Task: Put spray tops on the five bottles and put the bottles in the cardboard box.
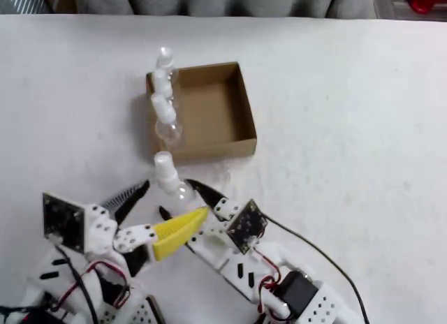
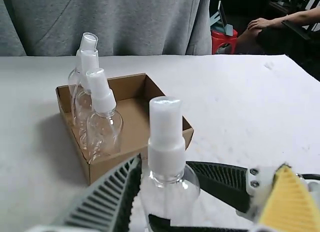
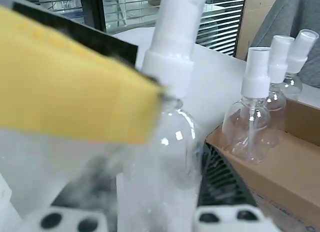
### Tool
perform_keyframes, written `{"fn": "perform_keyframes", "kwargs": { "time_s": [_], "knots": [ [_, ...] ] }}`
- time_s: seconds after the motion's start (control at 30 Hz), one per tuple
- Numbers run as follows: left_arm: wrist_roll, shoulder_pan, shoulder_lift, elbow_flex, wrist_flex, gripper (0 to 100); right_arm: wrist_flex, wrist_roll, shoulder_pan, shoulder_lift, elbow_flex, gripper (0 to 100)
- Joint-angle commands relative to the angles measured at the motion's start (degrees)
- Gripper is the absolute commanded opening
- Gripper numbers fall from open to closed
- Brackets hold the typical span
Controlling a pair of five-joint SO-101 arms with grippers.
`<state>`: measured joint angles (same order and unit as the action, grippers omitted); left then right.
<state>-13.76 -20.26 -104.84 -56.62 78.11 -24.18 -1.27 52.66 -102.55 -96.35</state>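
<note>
A clear bottle with a white spray top (image 1: 168, 175) (image 2: 166, 142) (image 3: 170, 87) stands upright on the white table just in front of the cardboard box (image 1: 216, 107) (image 2: 131, 106) (image 3: 295, 167). My right gripper (image 1: 176, 198) (image 3: 160, 192) has its black fingers on either side of the bottle's body and is shut on it. My left gripper (image 1: 174, 200) (image 2: 210, 167) is open wide: its grey ribbed finger is beside the bottle, its yellow finger outside the right gripper. Three capped bottles (image 1: 165, 107) (image 2: 100, 117) (image 3: 255, 112) stand in a row along one wall of the box.
Both arm bases crowd the table's near edge, with a black cable (image 1: 314, 254) trailing from the right arm. Open white table spreads to the right of the box. Grey fabric (image 2: 125, 17) hangs behind the far edge.
</note>
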Motion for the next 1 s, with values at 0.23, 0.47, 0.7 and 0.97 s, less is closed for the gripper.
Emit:
{"fn": "perform_keyframes", "kwargs": {
  "time_s": [0.23,0.47,0.7,0.97],
  "knots": [
    [-0.4,0.5,-0.2,14.2,3.1,38,1.5,-0.2,-1.7,-0.7,-0.5,1.6],
    [-0.7,6.6,-0.2,12.3,2.2,27,1.5,-0.2,-1.7,-0.7,-0.5,1.6],
    [-0.3,6.5,-0.2,11.2,2.6,3,1.4,-0.2,-2.9,-0.6,-0.5,1.6],
    [5.1,6.2,-0.2,5.4,3.2,2,6.6,-0.3,-12.6,-0.7,-0.4,1.6]
  ]
}}
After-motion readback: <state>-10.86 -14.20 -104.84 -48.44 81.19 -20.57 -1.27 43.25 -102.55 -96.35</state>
